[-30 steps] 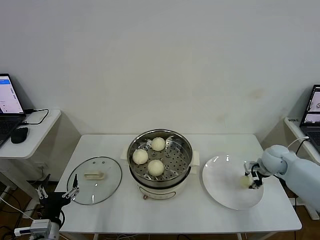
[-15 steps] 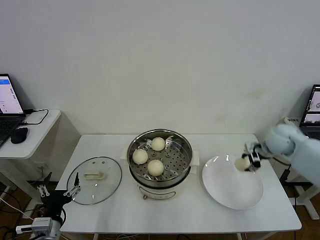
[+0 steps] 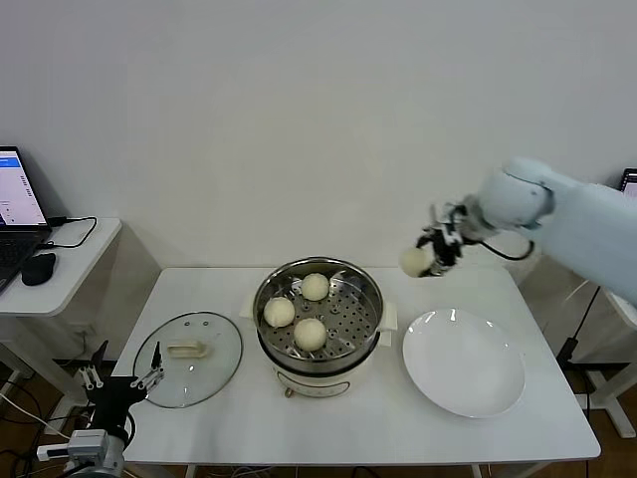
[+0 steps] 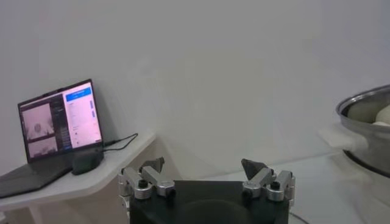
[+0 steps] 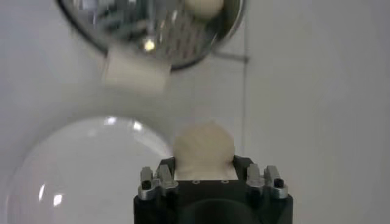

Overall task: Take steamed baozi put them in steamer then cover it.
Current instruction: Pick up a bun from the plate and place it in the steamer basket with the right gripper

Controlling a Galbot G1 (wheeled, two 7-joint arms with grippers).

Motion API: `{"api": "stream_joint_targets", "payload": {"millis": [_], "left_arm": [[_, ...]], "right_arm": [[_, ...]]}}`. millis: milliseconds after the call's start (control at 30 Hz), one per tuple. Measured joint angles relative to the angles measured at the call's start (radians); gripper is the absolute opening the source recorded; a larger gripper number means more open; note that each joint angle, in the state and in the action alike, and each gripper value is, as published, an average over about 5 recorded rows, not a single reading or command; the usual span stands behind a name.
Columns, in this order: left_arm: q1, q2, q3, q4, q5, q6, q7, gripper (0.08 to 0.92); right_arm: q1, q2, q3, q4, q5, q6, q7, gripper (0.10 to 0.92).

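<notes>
The steel steamer (image 3: 318, 349) stands at the table's middle on its cream base, with three cream-white baozi (image 3: 310, 333) on its perforated tray. My right gripper (image 3: 426, 256) is shut on a fourth baozi (image 3: 413, 262) and holds it in the air, right of the steamer and above the table's far side. The right wrist view shows that baozi (image 5: 204, 148) between the jaws, with the steamer (image 5: 158, 45) beyond. The glass cover (image 3: 189, 358) lies flat on the table left of the steamer. My left gripper (image 3: 119, 382) is open and empty, held well above table height at the table's left front corner.
An empty white plate (image 3: 464, 376) lies right of the steamer. A side table (image 3: 70, 269) with a laptop (image 3: 18, 209) and a mouse stands at the far left. Another laptop shows at the right edge.
My right gripper lifted the baozi off the white plate and carried it up and to the left, toward the steamer. The plate is now empty. The left arm barely moved.
</notes>
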Motion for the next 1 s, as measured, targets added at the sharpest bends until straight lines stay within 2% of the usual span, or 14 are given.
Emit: {"api": "stream_joint_targets", "payload": {"millis": [400, 1000], "left_arm": [[-0.005, -0.01, -0.003, 0.003, -0.002, -0.001, 0.0, 0.823], [-0.005, -0.013, -0.003, -0.001, -0.003, -0.002, 0.0, 0.823]], "right_arm": [[-0.009, 0.208, -0.082, -0.045, 0.143, -0.125, 0.11, 0.595], [-0.157, 0.296, -0.093, -0.125, 0.11, -0.175, 0.168, 0.601]]}}
